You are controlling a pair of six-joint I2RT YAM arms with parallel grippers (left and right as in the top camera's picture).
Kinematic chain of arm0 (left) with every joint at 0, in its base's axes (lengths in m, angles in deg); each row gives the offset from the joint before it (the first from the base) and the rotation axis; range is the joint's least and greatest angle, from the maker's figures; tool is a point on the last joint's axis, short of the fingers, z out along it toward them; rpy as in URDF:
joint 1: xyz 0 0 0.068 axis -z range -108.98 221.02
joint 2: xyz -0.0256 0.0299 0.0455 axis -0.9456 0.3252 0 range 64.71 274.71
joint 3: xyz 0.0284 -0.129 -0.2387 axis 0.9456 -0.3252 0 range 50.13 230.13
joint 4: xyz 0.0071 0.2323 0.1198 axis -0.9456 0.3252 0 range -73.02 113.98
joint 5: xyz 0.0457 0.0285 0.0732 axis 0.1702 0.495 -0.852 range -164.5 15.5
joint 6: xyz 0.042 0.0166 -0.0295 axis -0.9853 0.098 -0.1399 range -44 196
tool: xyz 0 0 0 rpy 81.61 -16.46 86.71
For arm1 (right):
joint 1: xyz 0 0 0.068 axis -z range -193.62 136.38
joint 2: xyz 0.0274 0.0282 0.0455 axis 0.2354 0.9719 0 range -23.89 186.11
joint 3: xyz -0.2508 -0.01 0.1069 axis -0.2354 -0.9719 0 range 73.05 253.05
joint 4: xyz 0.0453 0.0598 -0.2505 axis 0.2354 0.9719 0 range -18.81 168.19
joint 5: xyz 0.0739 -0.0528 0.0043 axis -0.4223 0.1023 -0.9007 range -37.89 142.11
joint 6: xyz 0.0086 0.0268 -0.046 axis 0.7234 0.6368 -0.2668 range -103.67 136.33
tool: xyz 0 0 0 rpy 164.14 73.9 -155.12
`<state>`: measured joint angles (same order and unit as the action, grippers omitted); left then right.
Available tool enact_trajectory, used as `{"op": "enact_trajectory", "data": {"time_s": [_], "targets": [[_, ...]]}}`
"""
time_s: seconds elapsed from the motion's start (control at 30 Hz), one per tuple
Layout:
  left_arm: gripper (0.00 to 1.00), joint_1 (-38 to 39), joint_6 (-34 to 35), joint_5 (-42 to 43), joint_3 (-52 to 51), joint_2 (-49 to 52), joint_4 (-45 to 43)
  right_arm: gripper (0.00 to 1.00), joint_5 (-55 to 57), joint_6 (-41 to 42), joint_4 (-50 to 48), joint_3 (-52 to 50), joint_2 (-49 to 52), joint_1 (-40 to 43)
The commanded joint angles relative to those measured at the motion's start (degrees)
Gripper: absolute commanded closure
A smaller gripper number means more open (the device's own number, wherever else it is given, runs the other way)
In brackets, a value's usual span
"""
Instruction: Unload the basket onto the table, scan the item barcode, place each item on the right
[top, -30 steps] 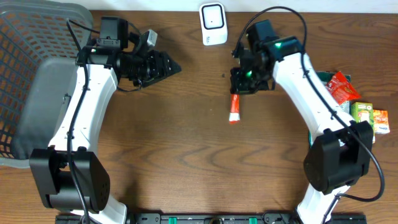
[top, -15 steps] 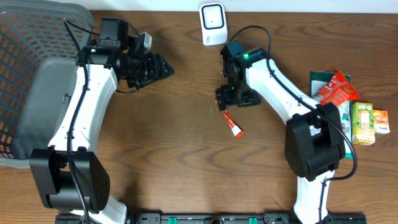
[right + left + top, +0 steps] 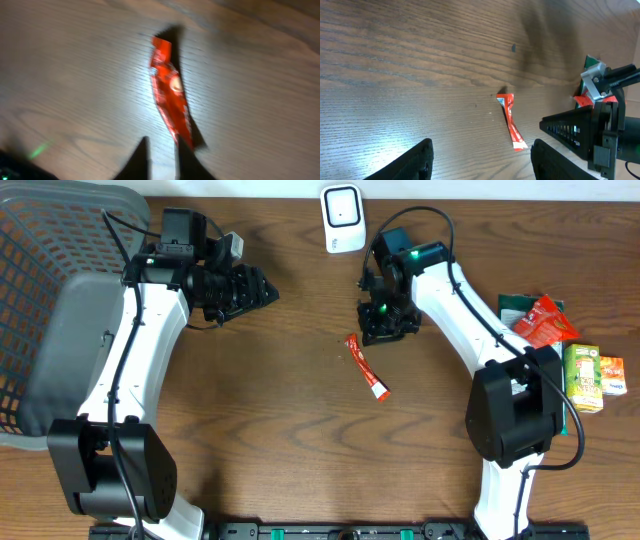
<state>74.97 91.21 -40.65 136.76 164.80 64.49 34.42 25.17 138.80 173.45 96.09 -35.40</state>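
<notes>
The item, a thin red sachet (image 3: pixel 366 367) with a white end, lies flat on the wooden table, held by nothing. My right gripper (image 3: pixel 385 326) hovers just up and right of it. In the right wrist view its fingertips (image 3: pixel 162 136) stand almost together with only bare wood between them, and the sachet (image 3: pixel 170 95) lies beyond the tips. My left gripper (image 3: pixel 262 288) is open in the air to the left, pointing towards the sachet (image 3: pixel 511 122); its fingers (image 3: pixel 420 157) frame empty table. The white barcode scanner (image 3: pixel 343 218) stands at the back edge.
A grey mesh basket (image 3: pixel 40 240) fills the far left. At the right edge lies a pile of packets (image 3: pixel 540 320) next to a green juice carton (image 3: pixel 590 370). The right arm's black gripper body (image 3: pixel 585 132) shows in the left wrist view.
The sachet has left the right gripper and now lies on the table, turned diagonally. The right gripper opened and drew its jaws together. The left arm barely moved.
</notes>
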Motion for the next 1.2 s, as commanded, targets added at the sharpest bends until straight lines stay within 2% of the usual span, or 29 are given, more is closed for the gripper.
{"op": "enact_trajectory", "data": {"time_s": [0.0,0.33,0.53,0.7,0.87,1.07,1.17], "targets": [[0.37,0.0,-0.5,-1.0,-0.2,-0.1,0.1,0.99,-3.4,-1.2,-2.4,-2.8,-1.0,-1.6],[0.37,0.0,-0.5,-2.5,-0.2,-0.1,0.3,0.99,-1.3,0.5,-8.6,-13.7,-0.9,-2.6],[0.37,0.0,-0.5,-3.5,-0.3,-0.1,0.4,0.99,7.8,3.1,-12.9,-19.6,-0.9,-2.1],[0.37,0.0,-0.5,-3.5,-0.3,-0.1,0.4,0.99,8.3,3.1,-18.4,-23.6,-0.9,-2.2],[0.36,0.0,-0.5,-3.5,-0.3,-0.1,0.4,0.99,0.6,-3.7,-16.4,-21.4,-2.2,-1.7],[0.36,0.0,-0.5,-5.0,-0.3,-0.1,0.5,0.99,-4.5,-4.2,-7.6,-12.2,-6.3,2.1],[0.36,0.0,-0.5,-5.0,-0.3,-0.1,0.5,0.99,-4.4,-4.2,-6.6,-11.5,-8.0,4.4]]}}
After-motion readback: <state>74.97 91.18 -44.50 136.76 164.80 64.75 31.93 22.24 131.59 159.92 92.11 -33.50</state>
